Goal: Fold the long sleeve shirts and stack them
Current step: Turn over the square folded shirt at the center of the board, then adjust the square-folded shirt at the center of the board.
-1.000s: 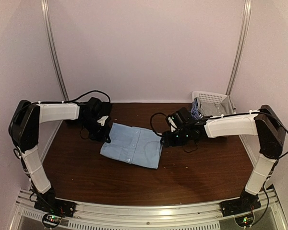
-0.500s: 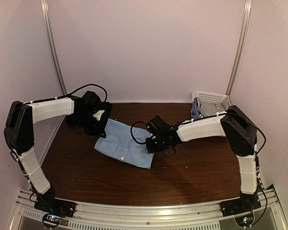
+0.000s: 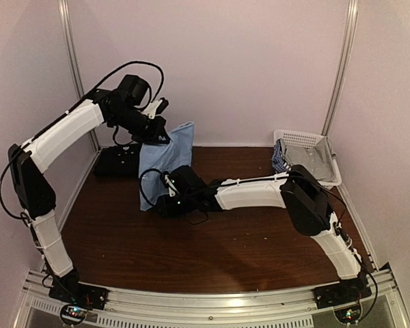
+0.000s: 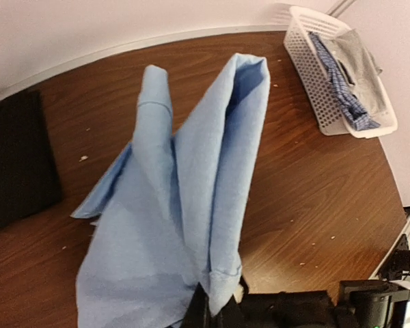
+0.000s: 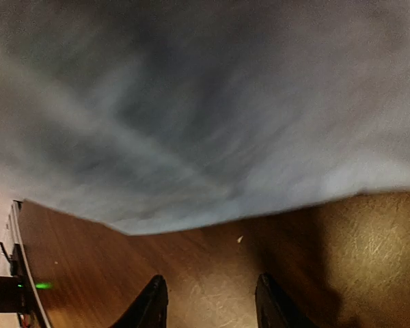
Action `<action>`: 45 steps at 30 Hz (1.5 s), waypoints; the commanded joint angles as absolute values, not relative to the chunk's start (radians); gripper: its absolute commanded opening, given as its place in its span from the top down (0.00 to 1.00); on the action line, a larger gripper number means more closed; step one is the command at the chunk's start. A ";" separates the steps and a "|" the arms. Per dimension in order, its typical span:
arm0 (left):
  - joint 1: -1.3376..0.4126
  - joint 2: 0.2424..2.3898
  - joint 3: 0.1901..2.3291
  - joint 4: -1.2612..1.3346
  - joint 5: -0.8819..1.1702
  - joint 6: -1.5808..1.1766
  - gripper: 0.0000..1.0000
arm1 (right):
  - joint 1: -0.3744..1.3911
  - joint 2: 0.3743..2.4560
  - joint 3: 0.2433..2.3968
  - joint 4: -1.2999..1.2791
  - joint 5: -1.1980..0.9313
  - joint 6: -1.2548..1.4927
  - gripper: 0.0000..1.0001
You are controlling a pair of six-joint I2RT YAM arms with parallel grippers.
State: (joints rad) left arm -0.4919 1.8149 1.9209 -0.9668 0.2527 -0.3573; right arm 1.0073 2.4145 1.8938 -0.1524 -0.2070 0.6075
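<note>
Left gripper [image 3: 161, 128], clenched on the top edge of the blue shirt [image 3: 158, 164], holds it high, its bottom edge just before the parted, empty right gripper [image 5: 208, 292], basket [image 3: 302, 139] well apart.

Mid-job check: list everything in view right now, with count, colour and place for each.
light blue shirt: one, light blue, hanging from the raised left gripper at back left, lower end down by the table
black shirt: one, black, lying flat at the table's back left
basket: one, white lattice, back right corner
checked cloth: one, blue and white, in the basket
grey cloth: one, grey, in the basket
table: one, dark brown wood
left gripper: shut on the light blue shirt
right gripper: open, low by the shirt's lower edge, nothing between its fingers
</note>
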 commanded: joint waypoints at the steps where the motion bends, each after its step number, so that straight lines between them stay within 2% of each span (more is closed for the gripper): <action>1: -0.627 1.953 1.975 -0.960 0.282 -0.460 1.00 | 0.961 2.201 1.690 0.037 -0.292 0.615 0.47; 5: -0.732 1.970 1.823 -0.764 0.259 -0.615 1.00 | 0.916 1.837 1.227 0.139 -0.224 0.641 0.38; 9: -0.896 2.076 1.792 -0.651 0.269 -0.669 1.00 | 0.915 1.496 0.877 0.051 -0.069 0.668 0.29; 10: -0.928 2.117 1.820 -0.645 0.271 -0.677 0.95 | 0.914 1.418 0.802 0.020 -0.025 0.686 0.26; 13: -0.997 2.200 1.899 -0.642 0.255 -0.694 0.62 | 0.907 1.265 0.699 -0.051 0.044 0.745 0.21; 14: -1.007 2.206 1.903 -0.638 0.247 -0.702 0.55 | 0.907 1.242 0.679 -0.065 0.051 0.763 0.20; 18: -0.995 2.140 1.851 -0.633 0.151 -0.708 0.43 | 0.907 1.245 0.640 -0.067 0.060 0.817 0.17; 22: -0.889 1.994 1.704 -0.614 0.077 -0.682 0.42 | 0.893 1.322 0.677 -0.024 0.054 0.828 0.16; 29: -0.598 1.863 1.471 -0.551 0.107 -0.554 0.38 | 0.860 1.560 0.830 0.030 -0.009 0.820 0.24; 32: -0.498 1.884 1.426 -0.513 0.196 -0.486 0.38 | 0.822 1.626 0.844 0.048 -0.030 0.837 0.35; 40: -0.458 1.969 1.399 -0.481 0.286 -0.405 0.33 | 0.745 1.763 0.884 0.041 -0.048 0.803 0.56; 42: -0.457 1.978 1.371 -0.464 0.316 -0.410 0.35 | 0.738 1.800 0.916 0.028 -0.055 0.780 0.62; 45: -0.467 1.963 1.304 -0.439 0.354 -0.424 0.47 | 0.718 1.842 0.947 0.016 -0.063 0.751 0.71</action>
